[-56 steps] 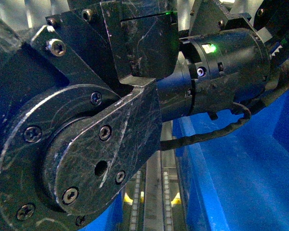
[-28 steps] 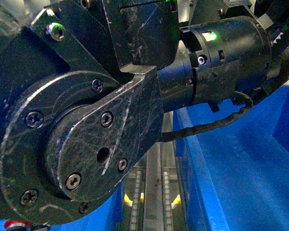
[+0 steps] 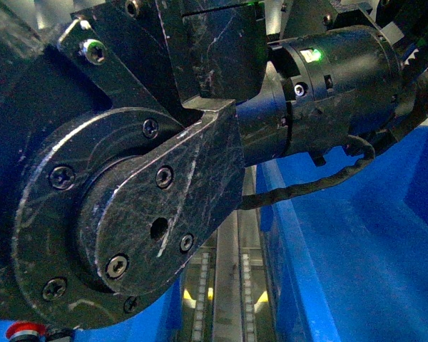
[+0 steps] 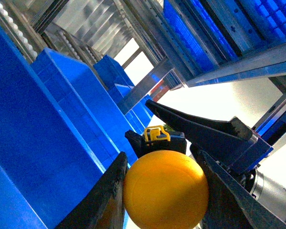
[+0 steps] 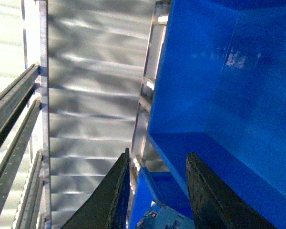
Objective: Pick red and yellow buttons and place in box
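Yellow button (image 4: 165, 188) is pinched in the left gripper (image 4: 161, 162): in the left wrist view its round cap sits right between the two dark fingers (image 4: 105, 200), touching both, with its black body poking out past the tips and blue bins (image 4: 47, 133) behind. In the right wrist view the right gripper (image 5: 158, 160) has its fingers (image 5: 112, 191) spread with a dark, shiny object between them, next to a blue box (image 5: 219, 95). The front view is mostly a big black arm joint (image 3: 135, 214), plus a red button (image 3: 20, 330) peeking in at the bottom left corner.
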Controlling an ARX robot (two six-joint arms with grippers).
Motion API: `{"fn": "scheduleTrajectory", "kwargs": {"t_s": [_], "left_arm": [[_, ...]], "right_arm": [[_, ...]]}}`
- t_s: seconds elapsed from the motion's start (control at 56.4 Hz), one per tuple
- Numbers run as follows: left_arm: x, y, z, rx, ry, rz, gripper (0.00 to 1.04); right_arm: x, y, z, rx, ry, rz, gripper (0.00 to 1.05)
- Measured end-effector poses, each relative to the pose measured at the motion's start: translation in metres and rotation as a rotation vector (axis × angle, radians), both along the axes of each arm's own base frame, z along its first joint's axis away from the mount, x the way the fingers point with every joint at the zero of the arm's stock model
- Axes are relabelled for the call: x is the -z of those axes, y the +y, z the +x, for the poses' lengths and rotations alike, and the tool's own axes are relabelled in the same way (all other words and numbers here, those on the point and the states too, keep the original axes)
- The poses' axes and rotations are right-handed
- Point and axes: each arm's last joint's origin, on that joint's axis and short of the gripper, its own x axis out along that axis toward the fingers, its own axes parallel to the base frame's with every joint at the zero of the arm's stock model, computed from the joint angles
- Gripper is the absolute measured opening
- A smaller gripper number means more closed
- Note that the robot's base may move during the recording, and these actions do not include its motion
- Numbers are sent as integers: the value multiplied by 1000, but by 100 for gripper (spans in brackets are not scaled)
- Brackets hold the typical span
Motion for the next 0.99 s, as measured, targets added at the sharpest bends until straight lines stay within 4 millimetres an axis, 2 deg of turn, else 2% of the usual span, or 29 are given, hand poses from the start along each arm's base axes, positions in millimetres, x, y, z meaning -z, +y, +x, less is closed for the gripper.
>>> {"fn": "scheduleTrajectory", "kwargs": {"t_s": [0.266,0.408,0.621,0.816,0.993], "left_arm": [[1,0,1,-7,6,0,35],[2,1,1,-14,9,1,66],[-5,10,3,-57,-2,-13,98],[-10,18,0,-84,-1,-18,97],[-14,35,-8,-155,-14,-9,97]], "right_arm": [[1,-1,1,8,1,-4,28],[0,0,2,-42,-3,0,28],[1,-6,4,-23,-5,1,28],[2,-11,5,-15,-5,2,28],[8,-18,6,1,1,-3,28]]}}
